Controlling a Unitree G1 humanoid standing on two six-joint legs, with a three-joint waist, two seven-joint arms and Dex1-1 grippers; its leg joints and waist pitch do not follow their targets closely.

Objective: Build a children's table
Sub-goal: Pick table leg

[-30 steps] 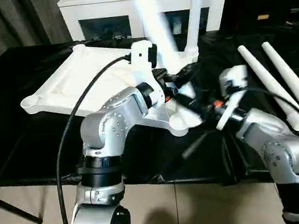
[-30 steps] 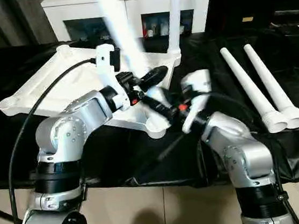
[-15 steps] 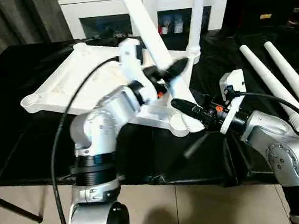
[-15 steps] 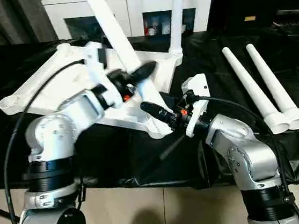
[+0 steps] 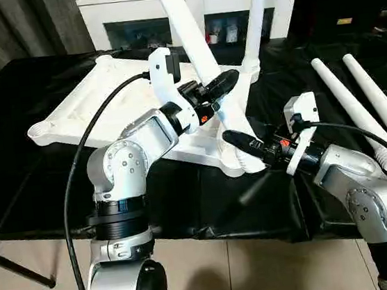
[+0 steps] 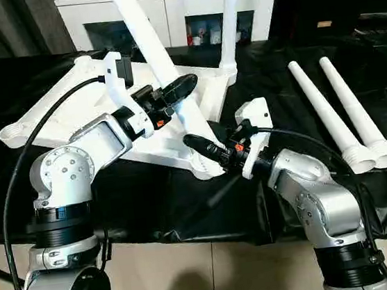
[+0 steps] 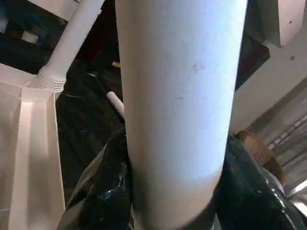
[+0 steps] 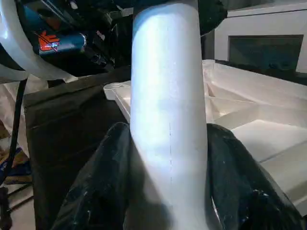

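Through the left eye we are seeing the left tool (image 5: 223,84) now clamping the tilted leg (image 5: 191,30) partway up its shaft, where a second ago it was standing wider and the leg was blurring as it swung. The right tool (image 5: 238,142) is keeping its hold on the same leg low down, just above the near corner socket (image 5: 234,160) of the upturned tabletop (image 5: 98,103). The tabletop is lying ribs-up on the black-draped desk (image 5: 11,138), its near corner reaching close to the desk's front edge.

Through the right eye we are seeing a second leg (image 6: 229,15) standing upright in the far right corner socket. Two spare legs (image 6: 337,114) are lying side by side on the desk, well apart to the right of both tools, with bare black cloth between them and the tabletop. A white cabinet (image 6: 177,0) is standing behind the desk.

In the left wrist view the tilted leg is running between the black fingers (image 7: 103,191), which are pressing it on both sides, and the upright leg (image 7: 72,43) is showing beyond.

In the right wrist view the fingers (image 8: 96,187) are gripping the leg's shaft (image 8: 168,110) from both sides, with the ribbed tabletop beside it.
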